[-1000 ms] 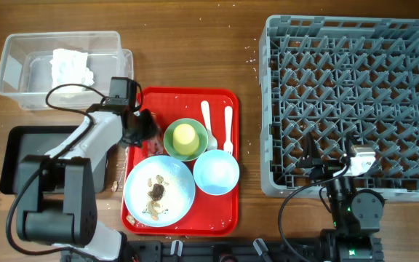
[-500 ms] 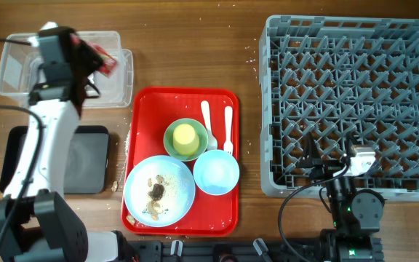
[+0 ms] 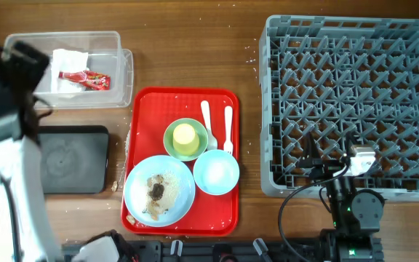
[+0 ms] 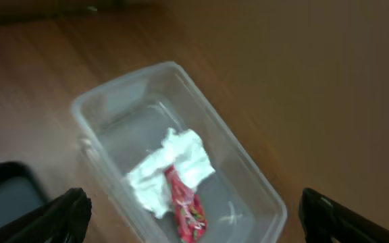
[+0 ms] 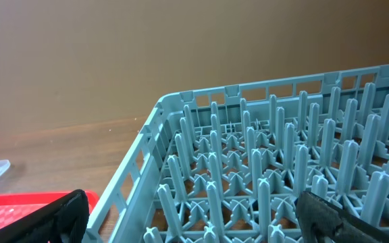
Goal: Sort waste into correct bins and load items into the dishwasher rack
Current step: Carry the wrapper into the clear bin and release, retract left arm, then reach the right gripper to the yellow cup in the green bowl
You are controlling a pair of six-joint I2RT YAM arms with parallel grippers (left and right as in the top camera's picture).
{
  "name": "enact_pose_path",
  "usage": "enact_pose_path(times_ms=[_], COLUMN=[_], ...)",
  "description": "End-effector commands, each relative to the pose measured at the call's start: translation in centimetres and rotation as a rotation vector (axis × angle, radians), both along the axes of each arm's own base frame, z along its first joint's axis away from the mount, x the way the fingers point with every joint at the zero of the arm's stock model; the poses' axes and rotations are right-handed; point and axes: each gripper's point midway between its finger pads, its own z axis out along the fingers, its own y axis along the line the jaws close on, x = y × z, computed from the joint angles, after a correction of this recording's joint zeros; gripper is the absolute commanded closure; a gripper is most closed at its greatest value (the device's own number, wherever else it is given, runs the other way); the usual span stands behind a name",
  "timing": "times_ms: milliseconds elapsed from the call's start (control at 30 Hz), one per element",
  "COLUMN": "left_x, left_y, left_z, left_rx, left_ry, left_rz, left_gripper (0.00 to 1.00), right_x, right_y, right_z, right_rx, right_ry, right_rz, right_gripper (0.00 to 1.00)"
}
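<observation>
Wrapper point(image 3: 86, 78), overhead view: it lies inside the clear tub point(image 3: 68, 35), touching the napkin point(image 3: 70, 60). We judge both papers binned. The left gripper point(image 3: 28, 58) is a blur over the tub's left end, and we cannot tell its opening from here. Food scraps point(image 3: 156, 191) sit on the plate point(image 3: 179, 200), on the red serving tray point(image 3: 188, 98). We take these as the waste left to sort, bound for the black tray point(image 3: 71, 164).

The plate touches the green bowl point(image 3: 170, 145) and the blue bowl point(image 3: 216, 172) on its upper right. Its free rim is left and bottom, so we would grasp there. The yellow cup point(image 3: 185, 135) stands in the green bowl, with the spoon point(image 3: 205, 116) and fork point(image 3: 228, 127) just beside it. The black tray lies just beside the red serving tray's left edge, so the carry is short. We would keep the plate level until it is over the black tray. Open worktop point(image 3: 249, 145) runs between the red serving tray and the rack point(image 3: 355, 87).

Left wrist view: fingers point(image 4: 66, 212) are spread wide with nothing held, and the wrapper and napkin show in the tub below. We would rise clear of the tub wall before swinging toward the plate.

Right wrist view: the right gripper point(image 5: 191, 202) is spread wide and empty, looking across the rack's upright pegs. The rack's wall and pegs are close, so it should lift before any sideways move.
</observation>
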Motion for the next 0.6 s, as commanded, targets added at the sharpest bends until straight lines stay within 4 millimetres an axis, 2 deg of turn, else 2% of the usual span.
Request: enact_pose_path(times_ms=[0, 33, 67, 100, 167, 200, 233, 300, 333, 367, 400, 467, 500, 567], left_x=[-5.8, -7.1, -8.3, -9.4, -10.1, -10.1, -10.1, -10.1, -10.1, -10.1, -10.1, -10.1, -10.1, -10.1], left_y=[4.8, 5.7, 6.5, 6.7, 6.4, 6.4, 6.4, 6.4, 6.4, 6.4, 6.4, 6.4, 6.4, 6.4], left_z=[0.8, 0.2, -0.5, -1.2, -2.0, -2.1, -2.1, -2.1, -2.1, -2.1, -2.1, -2.1, -2.1, -2.2], left_rx=[-0.209, -0.253, -0.269, -0.285, -0.304, -0.305, -0.305, -0.305, -0.305, -0.305, -0.305, -0.306, -0.306, -0.306], left_ry=[-0.107, -0.107, -0.083, -0.05, -0.01, -0.008, -0.007, -0.007, -0.007, -0.007, -0.007, -0.005, -0.005, -0.004], left_rz=[0.328, 0.396, 0.44, 0.468, 0.479, 0.479, 0.48, 0.48, 0.48, 0.48, 0.48, 0.48, 0.48, 0.48], left_gripper=[0.0, 0.0, 0.0, 0.0, 0.0, 0.0, 0.0, 0.0, 0.0, 0.0, 0.0, 0.0, 0.0, 0.0], right_x=[0.0, -0.1, -0.6, -0.9, -0.5, -0.9, -2.0, -3.9, -4.3, -4.2, -3.7, -0.9, 1.4, 5.1], right_y=[-0.1, 0.5, 2.3, 3.5, 2.3, 2.1, 2.1, 2.1, 2.2, 2.7, 3.4, 5.5, 7.3, 10.0], right_z=[1.4, 2.9, 4.6, 4.6, 4.0, 6.2, 10.0, 14.5, 16.3, 19.0, 20.5, 23.0, 23.9, 23.8], right_rx=[0.007, 0.109, 0.38, 0.623, 1.098, 1.157, 1.063, 0.947, 0.914, 0.838, 0.767, 0.607, 0.485, 0.409], right_ry=[-0.058, -0.112, -0.137, -0.079, 0.001, -0.077, -0.236, -0.409, -0.443, -0.423, -0.389, -0.246, -0.134, 0.075], right_rz=[-0.001, 0.034, 0.159, 0.238, 0.172, 0.218, 0.303, 0.372, 0.381, 0.384, 0.389, 0.432, 0.503, 0.596], right_gripper=[0.0, 0.0, 0.0, 0.0, 0.0, 0.0, 0.01, 0.0, 0.0, 0.0, 0.0, 0.0, 0.0, 0.0])
